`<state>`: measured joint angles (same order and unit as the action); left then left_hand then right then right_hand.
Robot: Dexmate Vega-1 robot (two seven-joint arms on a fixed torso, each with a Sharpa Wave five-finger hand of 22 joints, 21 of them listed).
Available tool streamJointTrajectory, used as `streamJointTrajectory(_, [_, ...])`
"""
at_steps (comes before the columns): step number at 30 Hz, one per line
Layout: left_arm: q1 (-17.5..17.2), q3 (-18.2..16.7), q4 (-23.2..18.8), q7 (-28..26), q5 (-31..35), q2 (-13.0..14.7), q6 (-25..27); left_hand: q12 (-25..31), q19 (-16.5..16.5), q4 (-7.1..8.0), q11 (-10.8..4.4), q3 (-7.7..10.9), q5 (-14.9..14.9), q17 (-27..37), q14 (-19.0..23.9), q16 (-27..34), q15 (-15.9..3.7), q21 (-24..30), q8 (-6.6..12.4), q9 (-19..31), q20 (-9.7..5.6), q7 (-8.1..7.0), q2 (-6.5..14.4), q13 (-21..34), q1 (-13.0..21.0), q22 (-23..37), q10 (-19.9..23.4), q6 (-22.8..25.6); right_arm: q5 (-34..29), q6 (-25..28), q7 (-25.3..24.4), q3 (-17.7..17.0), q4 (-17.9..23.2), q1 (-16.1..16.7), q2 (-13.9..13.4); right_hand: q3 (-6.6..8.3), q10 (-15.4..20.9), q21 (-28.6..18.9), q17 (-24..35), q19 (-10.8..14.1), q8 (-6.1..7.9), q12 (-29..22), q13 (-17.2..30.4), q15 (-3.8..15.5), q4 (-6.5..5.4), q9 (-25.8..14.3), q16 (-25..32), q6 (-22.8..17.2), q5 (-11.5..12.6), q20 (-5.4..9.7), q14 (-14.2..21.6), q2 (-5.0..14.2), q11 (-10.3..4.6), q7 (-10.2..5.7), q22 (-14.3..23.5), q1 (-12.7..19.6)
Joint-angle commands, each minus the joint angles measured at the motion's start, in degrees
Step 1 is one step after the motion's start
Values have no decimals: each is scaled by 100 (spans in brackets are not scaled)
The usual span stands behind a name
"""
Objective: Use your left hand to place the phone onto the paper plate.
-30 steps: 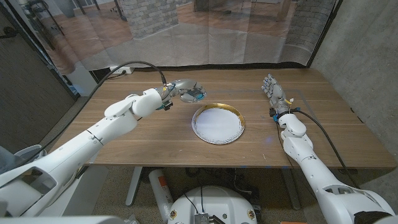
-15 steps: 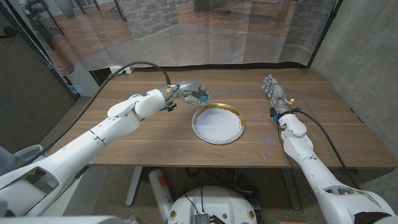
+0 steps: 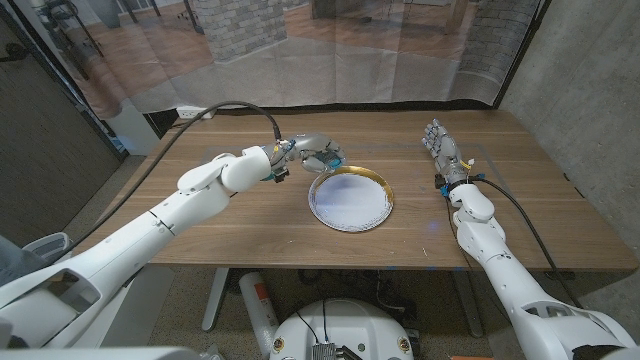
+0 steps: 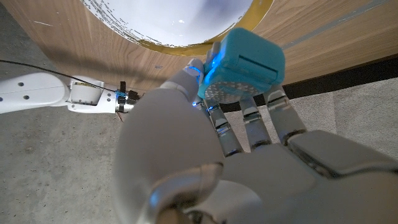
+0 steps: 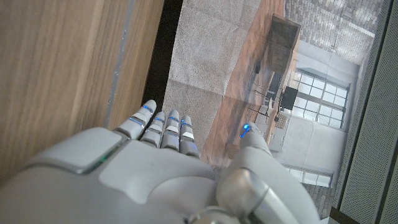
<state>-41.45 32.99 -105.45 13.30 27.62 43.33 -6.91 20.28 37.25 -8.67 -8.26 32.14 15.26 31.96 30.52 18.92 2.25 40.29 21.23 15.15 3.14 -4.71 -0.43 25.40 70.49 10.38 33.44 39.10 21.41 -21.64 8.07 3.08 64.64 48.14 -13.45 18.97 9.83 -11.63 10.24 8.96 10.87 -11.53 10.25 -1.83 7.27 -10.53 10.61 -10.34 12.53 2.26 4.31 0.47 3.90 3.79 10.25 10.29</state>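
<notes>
The left robot hand (image 3: pixel 318 154) has carried the blue phone (image 3: pixel 329 157) further toward the right of the frame than a second ago: back then it hung over bare wood, well to the upper left of the paper plate (image 3: pixel 350 198), and now it sits at the plate's upper left rim, in the middle of the picture. In the left wrist view the fingers (image 4: pixel 249 115) and thumb pinch the phone (image 4: pixel 242 65) by its end, its blue body sticking out over the gold edge of the plate (image 4: pixel 180 25). The plate itself lies where it was on the wooden tabletop (image 3: pixel 250 220), white centre bare. The right robot hand (image 3: pixel 441 148) stands on the right side of the tabletop just as before, fingers straight and close together, holding nothing (image 5: pixel 161 162).
</notes>
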Motion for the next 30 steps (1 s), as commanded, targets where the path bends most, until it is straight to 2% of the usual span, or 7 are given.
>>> streamJointTrajectory(1, [27,117,7,96,112,-81,-101,-36,586,14,-24,7,-4,14,480,-27,-1087,54,8,17,-655,-35,483,33,443,8,64,42,22,55,-28,7,112,64,-30,-24,60,8,23,36,33,-27,12,17,-1,-27,4,-30,3,73,49,38,-10,16,27,54])
streamJointTrajectory(16, [104,253,167,192,183,-169,-275,-60,543,10,-52,-4,-15,21,483,-47,-1118,80,12,9,-652,-40,461,64,429,5,86,64,-20,64,-115,30,164,68,-41,-27,61,8,23,37,33,-27,12,19,-1,-27,0,-31,2,83,41,41,-9,13,28,57])
streamJointTrajectory(30, [160,366,254,257,329,-226,-353,-92,500,13,-52,-11,-24,27,477,-69,-1108,105,8,1,-638,-51,456,93,420,4,87,65,17,2,-62,33,33,4,-1,-30,58,12,23,27,36,-25,12,30,0,-27,-1,-41,0,93,35,43,-8,13,27,62])
